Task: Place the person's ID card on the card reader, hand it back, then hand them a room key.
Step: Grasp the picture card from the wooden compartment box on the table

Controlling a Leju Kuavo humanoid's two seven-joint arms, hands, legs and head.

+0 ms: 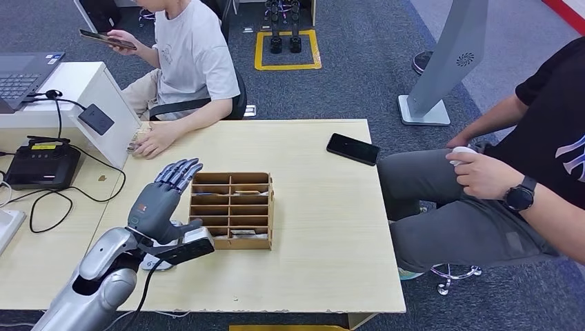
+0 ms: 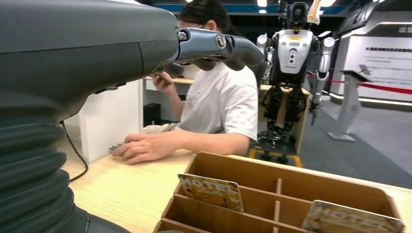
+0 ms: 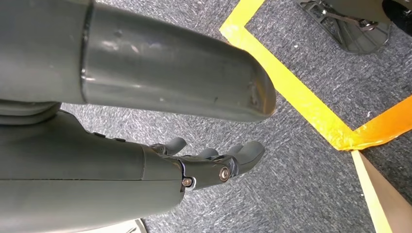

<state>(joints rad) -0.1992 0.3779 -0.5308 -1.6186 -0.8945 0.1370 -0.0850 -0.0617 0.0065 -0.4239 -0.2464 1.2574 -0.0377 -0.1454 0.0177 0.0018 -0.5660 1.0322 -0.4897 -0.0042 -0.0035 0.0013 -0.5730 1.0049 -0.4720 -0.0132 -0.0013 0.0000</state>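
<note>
ID card (image 1: 134, 146): mostly under person's hand (image 1: 157, 140) | room keys (image 1: 238, 234): print unreadable

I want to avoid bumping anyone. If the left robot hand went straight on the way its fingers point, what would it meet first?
Probably the person's hand resting on the table edge by the white stand. The left robot hand points that way above the table, so depth is uncertain.

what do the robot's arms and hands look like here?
Left arm: silver shell sections, with a black cable running along its side. Left hand: dark grey with lighter blue-grey fingers, and a black block at the wrist. The left wrist view shows a dark ribbed cover behind it. Right hand: grey casing, thick smooth thumb, small screws at the finger bases.
</note>
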